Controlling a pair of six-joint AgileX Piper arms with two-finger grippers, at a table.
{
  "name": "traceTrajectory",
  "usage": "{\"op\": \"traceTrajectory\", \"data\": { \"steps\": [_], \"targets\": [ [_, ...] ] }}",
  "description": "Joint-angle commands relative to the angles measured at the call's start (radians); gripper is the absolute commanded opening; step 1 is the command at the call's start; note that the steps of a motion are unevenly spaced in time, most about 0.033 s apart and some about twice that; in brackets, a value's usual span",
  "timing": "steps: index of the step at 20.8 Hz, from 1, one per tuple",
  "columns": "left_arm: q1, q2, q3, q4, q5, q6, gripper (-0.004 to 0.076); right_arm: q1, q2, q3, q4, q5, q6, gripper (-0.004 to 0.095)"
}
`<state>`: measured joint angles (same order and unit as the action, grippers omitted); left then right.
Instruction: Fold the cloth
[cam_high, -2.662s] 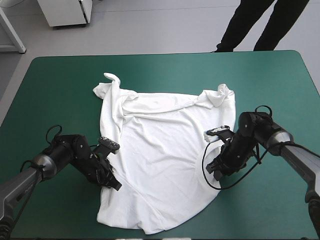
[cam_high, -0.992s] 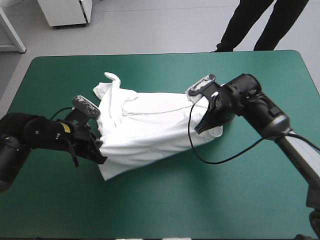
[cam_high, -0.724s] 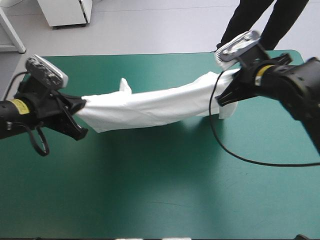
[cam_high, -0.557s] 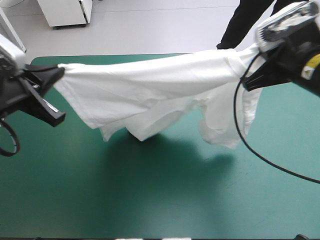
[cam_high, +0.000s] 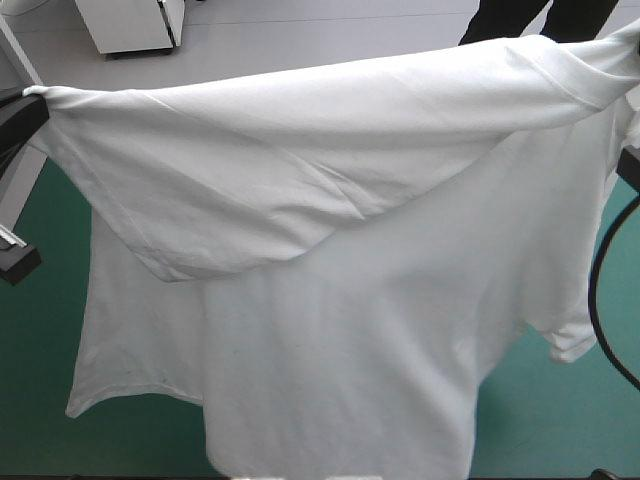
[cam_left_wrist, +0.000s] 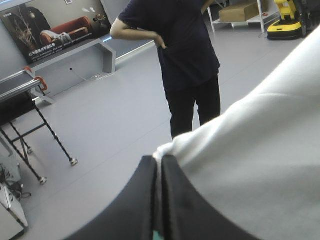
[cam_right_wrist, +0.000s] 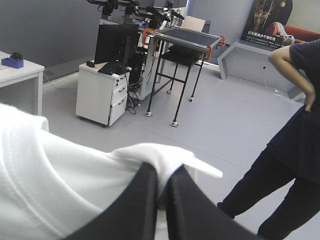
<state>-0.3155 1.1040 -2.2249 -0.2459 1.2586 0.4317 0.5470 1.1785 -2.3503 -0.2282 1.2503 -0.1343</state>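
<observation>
T-shirt (cam_high: 340, 300) up in the air, stretched wide above the teal-green bench (cam_high: 550, 430), lower part hanging loose; left end effector (cam_left_wrist: 159, 175) pinched all but closed on one top corner; right end effector (cam_right_wrist: 162, 187) clamped on the other, fabric bunched between its black fingers.

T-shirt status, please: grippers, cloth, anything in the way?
Left gripper shut on the T-shirt. Right gripper shut on the T-shirt. T-shirt lifted, spread between both. Nothing visible in the way.
</observation>
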Motion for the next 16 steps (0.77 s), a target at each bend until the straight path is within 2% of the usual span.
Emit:
{"op": "traceTrajectory", "data": {
  "steps": [1,4,7,9,10,13,16],
  "targets": [
    [-0.002,0.032,0.047,0.101,0.010,-0.044,-0.0022,0.000,0.040,0.027,-0.127,-0.084,-0.010,-0.0013],
    [-0.002,0.121,0.143,0.201,-0.039,-0.068,-0.0022,0.000,0.166,0.038,-0.247,-0.101,-0.010,-0.0013],
    [-0.001,0.260,0.162,0.273,-0.071,-0.087,-0.0022,0.000,0.303,0.038,-0.345,-0.124,-0.010,-0.0013],
    [-0.001,0.351,0.162,0.294,-0.106,-0.087,-0.0022,-0.033,0.390,0.038,-0.372,-0.138,-0.008,-0.0017],
    [-0.001,0.385,0.162,0.294,-0.117,-0.087,-0.0022,-0.072,0.431,0.038,-0.333,-0.162,-0.006,-0.0017],
    [0.001,0.492,0.162,0.325,-0.154,-0.087,-0.0022,-0.219,0.544,0.038,-0.102,-0.246,-0.024,-0.0017],
    [0.020,0.556,0.162,0.295,-0.223,-0.089,-0.0022,-0.274,0.614,0.038,-0.022,-0.272,-0.102,-0.0017]
  ]
}}
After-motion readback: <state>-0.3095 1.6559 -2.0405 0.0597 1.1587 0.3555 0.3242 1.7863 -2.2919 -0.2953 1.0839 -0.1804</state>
